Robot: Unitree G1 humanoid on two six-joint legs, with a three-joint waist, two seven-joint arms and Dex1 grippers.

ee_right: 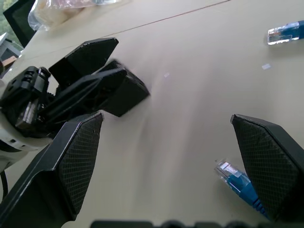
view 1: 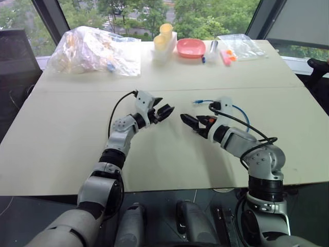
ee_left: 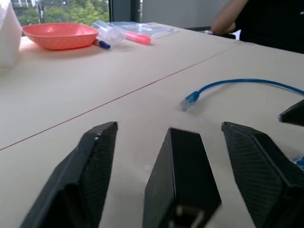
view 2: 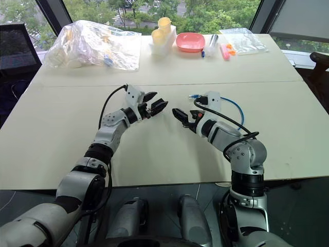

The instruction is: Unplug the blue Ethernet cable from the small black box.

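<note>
Blue Ethernet cable (view 1: 237, 110) lies unplugged on the desk (view 1: 61, 128) beneath the spread, empty right tool (view 1: 193, 122), while the small black box (ee_left: 183, 178) sits loose between the left tool's (view 1: 163, 111) parted fingers.

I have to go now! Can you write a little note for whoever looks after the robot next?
Left gripper: open, the small black box loose between its fingers, a gap on each side.
Right gripper: open, empty.
Blue Ethernet cable: on the table by the right arm, both plugs free.
Done: the cable is out of the box.
Left: probably only drawing the arms back.
</note>
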